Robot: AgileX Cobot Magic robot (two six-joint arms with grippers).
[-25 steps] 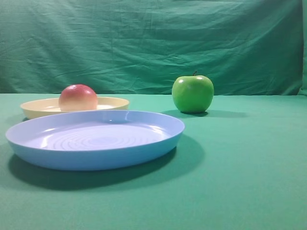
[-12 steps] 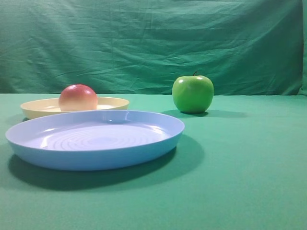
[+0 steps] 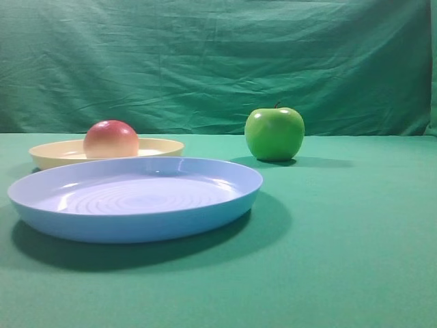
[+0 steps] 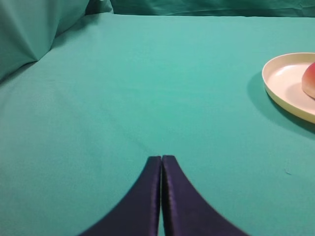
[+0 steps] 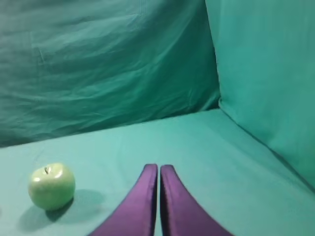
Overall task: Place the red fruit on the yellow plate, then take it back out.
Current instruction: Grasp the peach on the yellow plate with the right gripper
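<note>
The red fruit (image 3: 110, 139) rests on the yellow plate (image 3: 160, 147) at the far left of the exterior view. In the left wrist view the yellow plate (image 4: 283, 83) lies at the right edge with the red fruit (image 4: 310, 81) partly cut off. My left gripper (image 4: 161, 157) is shut and empty, well to the left of the plate over bare cloth. My right gripper (image 5: 159, 166) is also shut and empty, over cloth to the right of the green apple (image 5: 51, 186). Neither arm shows in the exterior view.
A large light blue plate (image 3: 218, 205) sits in front of the yellow one. The green apple (image 3: 274, 134) stands upright behind it, right of centre. Green cloth covers the table and hangs as a backdrop (image 3: 218, 61), with side walls (image 5: 266, 73).
</note>
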